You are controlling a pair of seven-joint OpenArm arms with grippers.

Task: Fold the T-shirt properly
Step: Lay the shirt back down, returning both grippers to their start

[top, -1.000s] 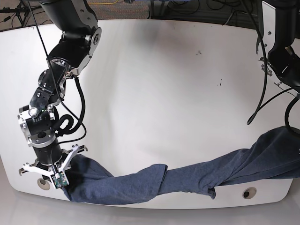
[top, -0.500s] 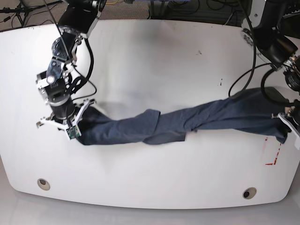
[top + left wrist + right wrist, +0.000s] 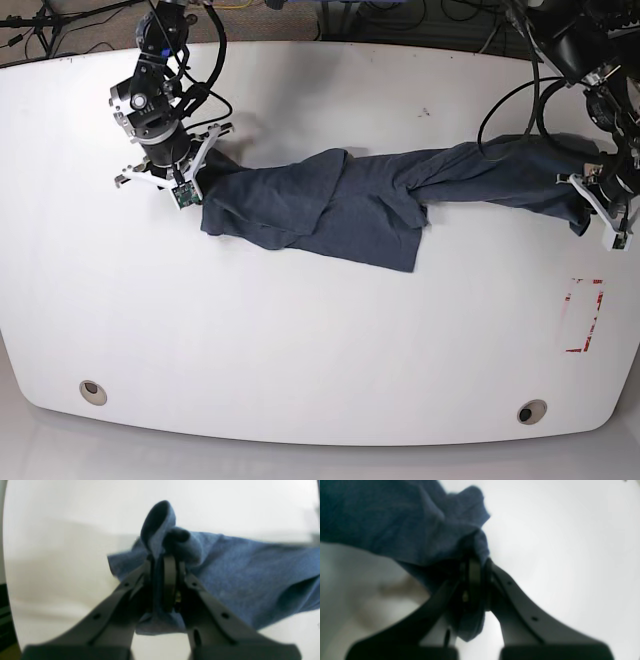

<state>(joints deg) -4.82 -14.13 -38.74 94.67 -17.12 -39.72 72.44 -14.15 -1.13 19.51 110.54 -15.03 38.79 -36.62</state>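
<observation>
The T-shirt (image 3: 350, 200), dark navy blue, is stretched in a twisted band across the far half of the white table (image 3: 300, 330). Its middle sags into a wider flap. My right gripper (image 3: 190, 172), at the left of the base view, is shut on one end of the shirt. My left gripper (image 3: 597, 205), at the right of the base view, is shut on the other end. In the left wrist view the left gripper (image 3: 163, 560) pinches a bunched fold of the T-shirt (image 3: 237, 575). The right wrist view shows the right gripper (image 3: 472, 562) clamping the T-shirt (image 3: 395, 522). No lettering or tag shows.
A red corner marking (image 3: 583, 315) sits on the table near its right edge. Two round holes (image 3: 93, 391) (image 3: 532, 411) lie along the front edge. Black cables (image 3: 520, 90) hang from the arm at the back right.
Both arms have carried the shirt from the table's front edge toward its far side. Both grips have held. The cloth has spread wider in the middle.
</observation>
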